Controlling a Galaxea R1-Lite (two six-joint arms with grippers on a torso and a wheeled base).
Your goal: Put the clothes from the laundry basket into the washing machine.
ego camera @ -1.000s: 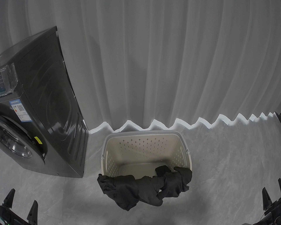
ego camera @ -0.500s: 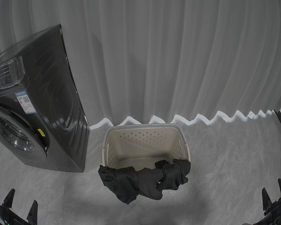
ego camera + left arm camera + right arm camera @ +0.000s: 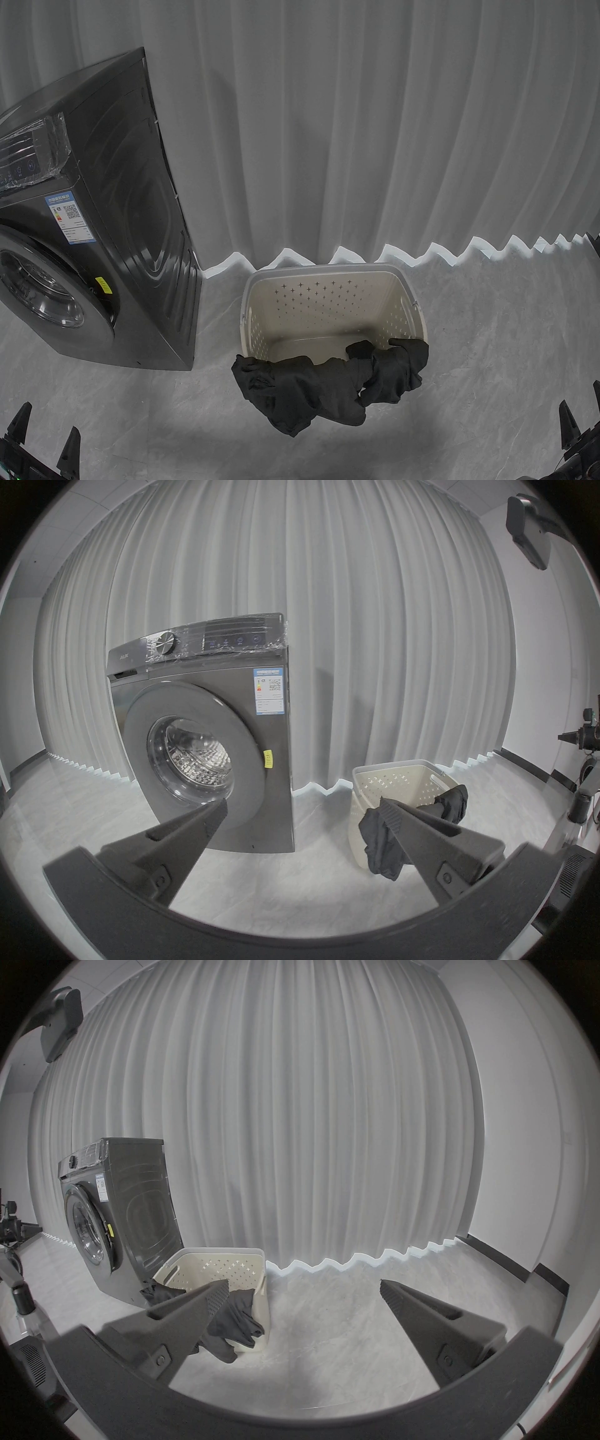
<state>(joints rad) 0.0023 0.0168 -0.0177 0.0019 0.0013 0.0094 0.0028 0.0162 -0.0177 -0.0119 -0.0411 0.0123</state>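
A cream laundry basket (image 3: 331, 294) stands on the floor by the curtain, with dark clothes (image 3: 328, 384) draped over its near rim and hanging outside. The dark grey washing machine (image 3: 94, 237) stands to its left, its round door (image 3: 44, 290) shut. My left gripper (image 3: 44, 434) is low at the near left, open and holding nothing. My right gripper (image 3: 581, 409) is low at the near right, open too. In the left wrist view the washing machine (image 3: 206, 730), basket (image 3: 400, 780) and clothes (image 3: 381, 849) lie beyond the open left gripper (image 3: 303, 814). In the right wrist view the basket (image 3: 215, 1269) sits past the open right gripper (image 3: 304, 1294).
A white pleated curtain (image 3: 375, 125) runs along the back, its hem on the grey floor (image 3: 500, 325). Bare floor lies to the right of the basket and in front of the washing machine.
The whole head view has shifted: machine and basket now sit further right in the picture, so the camera has moved. Both grippers have moved along with it, open.
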